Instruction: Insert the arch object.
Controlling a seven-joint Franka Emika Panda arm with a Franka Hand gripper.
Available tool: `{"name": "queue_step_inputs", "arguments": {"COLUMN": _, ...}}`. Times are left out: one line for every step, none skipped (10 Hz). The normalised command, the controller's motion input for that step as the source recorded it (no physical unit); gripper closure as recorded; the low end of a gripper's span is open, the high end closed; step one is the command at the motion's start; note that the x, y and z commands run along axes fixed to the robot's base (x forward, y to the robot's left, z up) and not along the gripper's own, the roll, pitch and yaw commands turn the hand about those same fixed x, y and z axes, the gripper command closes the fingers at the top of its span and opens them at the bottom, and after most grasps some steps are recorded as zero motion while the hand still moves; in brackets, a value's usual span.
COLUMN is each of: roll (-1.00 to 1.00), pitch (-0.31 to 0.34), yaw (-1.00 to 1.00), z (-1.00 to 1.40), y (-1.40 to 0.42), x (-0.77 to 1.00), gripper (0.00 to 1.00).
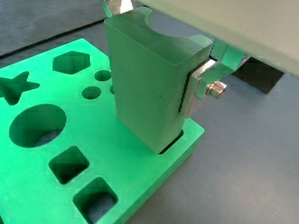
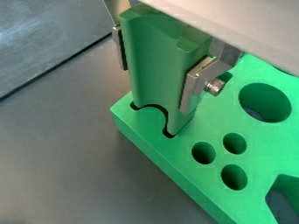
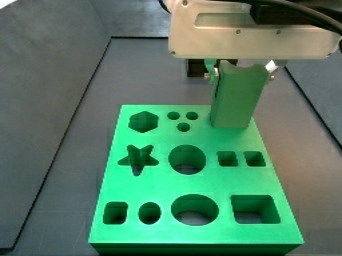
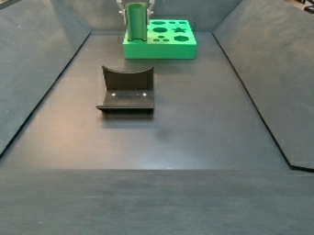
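The arch object (image 2: 152, 96) is a long muted-green block with a semicircular notch showing at its upper end. It stands upright between the fingers (image 2: 197, 87) of my gripper (image 2: 158, 68), which is shut on it. Its lower end sits in an arch-shaped hole at a corner of the bright-green board (image 2: 176, 149). A dark gap shows round its foot. The block also shows in a wrist view (image 1: 146, 87) and in both side views (image 3: 235, 100) (image 4: 135, 27). The gripper (image 3: 243, 68) hangs over the board's far right corner.
The board (image 3: 160, 185) has star, hexagon, round and square holes. In a side view the board (image 4: 172, 50) lies at the far end of a dark walled floor. The fixture (image 4: 125, 90) stands on the floor in front of it.
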Motion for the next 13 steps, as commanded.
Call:
{"name": "queue_step_inputs", "arguments": {"roll": 0.18, "pitch": 0.043, "yaw": 0.29, "z": -0.73, "y": 0.00, "x": 0.12, "gripper": 1.00}}
{"name": "queue_step_inputs", "arguments": {"roll": 0.04, "pitch": 0.147, "yaw": 0.09, "z": -0.82, "y": 0.00, "x": 0.29, "gripper": 1.00}}
{"name": "queue_step_inputs", "arguments": {"roll": 0.00, "pitch": 0.156, "yaw": -0.18, "z": -0.82, "y": -0.01, "x": 0.32, "gripper": 1.00}}
{"name": "queue_step_inputs", "arguments": {"roll": -0.01, "pitch": 0.139, "yaw": -0.27, "z": -0.81, "y": 0.00, "x": 0.15, "gripper": 1.00}}
{"name": "queue_step_inputs", "arguments": {"roll": -0.03, "pitch": 0.124, "yaw": -0.34, "z": -0.82, "y": 0.00, "x": 0.01, "gripper": 1.00}}
{"name": "queue_step_inputs", "arguments": {"roll": -0.06, "pitch": 0.117, "yaw": -0.42, "z": -0.83, "y": 0.02, "x": 0.00, "gripper": 1.00}}
{"name": "queue_step_inputs", "arguments": {"roll": -0.01, "pitch": 0.000, "yaw": -0.25, "z": -0.73, "y": 0.10, "x": -0.38, "gripper": 1.00}}
{"name": "queue_step_inputs", "arguments": {"roll": 0.06, "pitch": -0.144, "yaw": 0.06, "z": -0.56, "y": 0.05, "x": -0.57, "gripper": 1.00}}
{"name": "queue_step_inputs", "arguments": {"roll": 0.05, "pitch": -0.193, "yaw": 0.28, "z": -0.52, "y": 0.00, "x": -0.43, "gripper": 1.00}}
{"name": "queue_step_inputs", "arguments": {"roll": 0.07, "pitch": -0.114, "yaw": 0.39, "z": -0.60, "y": 0.00, "x": -0.09, "gripper": 1.00}}
{"name": "queue_step_inputs", "arguments": {"roll": 0.00, "pitch": 0.019, "yaw": 0.22, "z": -0.94, "y": -0.05, "x": 0.40, "gripper": 1.00}}
{"name": "queue_step_inputs", "arguments": {"roll": 0.00, "pitch": 0.000, "yaw": 0.06, "z": -1.00, "y": -0.01, "x": 0.40, "gripper": 1.00}}
{"name": "queue_step_inputs", "arguments": {"roll": -0.17, "pitch": 0.004, "yaw": -0.05, "z": -0.23, "y": 0.07, "x": 0.13, "gripper": 1.00}}
